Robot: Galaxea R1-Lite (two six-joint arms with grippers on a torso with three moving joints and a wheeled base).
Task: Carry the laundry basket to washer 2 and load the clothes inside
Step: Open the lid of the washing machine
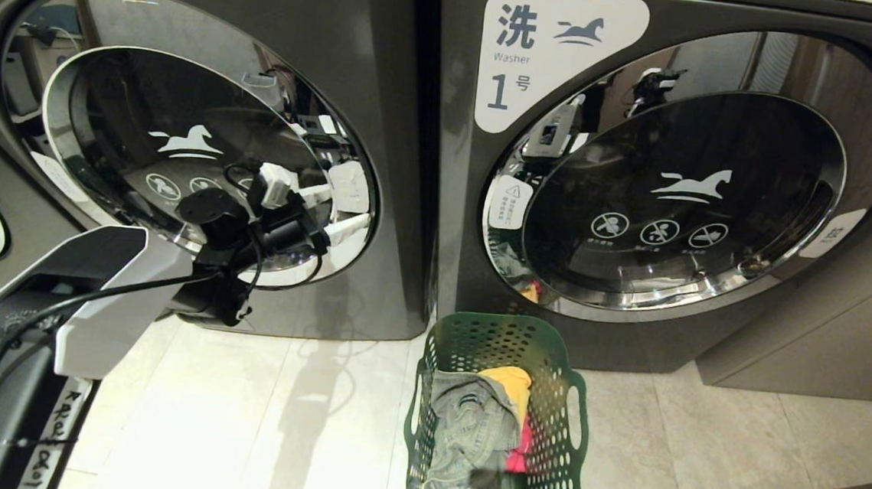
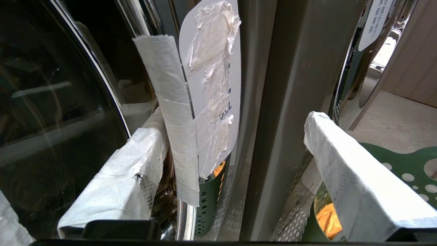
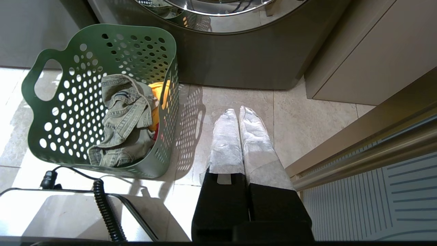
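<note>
Landmark: the laundry basket (image 1: 498, 418), dark green, on the pale tiled floor (image 1: 255, 416).
Clothes: grey-green denim trousers (image 1: 465, 438), a yellow cloth piece (image 1: 509, 381) and a red-pink cloth piece (image 1: 520, 450), all inside the basket.
Washer labelled 1 (image 1: 671, 176): directly behind the basket, door shut.
Second washer (image 1: 198, 136): behind the basket, to its left.
Left gripper (image 1: 346, 207): fingers spread, at that second washer's door rim, up-left of the basket.

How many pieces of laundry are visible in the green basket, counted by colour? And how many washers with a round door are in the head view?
Grey-green denim trousers: 1
Yellow cloth piece: 1
Red-pink cloth piece: 1
Laundry total: 3, all in the laundry basket

Washers with a round door fully in view: 2, one labelled 1 and one on the left whose number is not visible.
</note>
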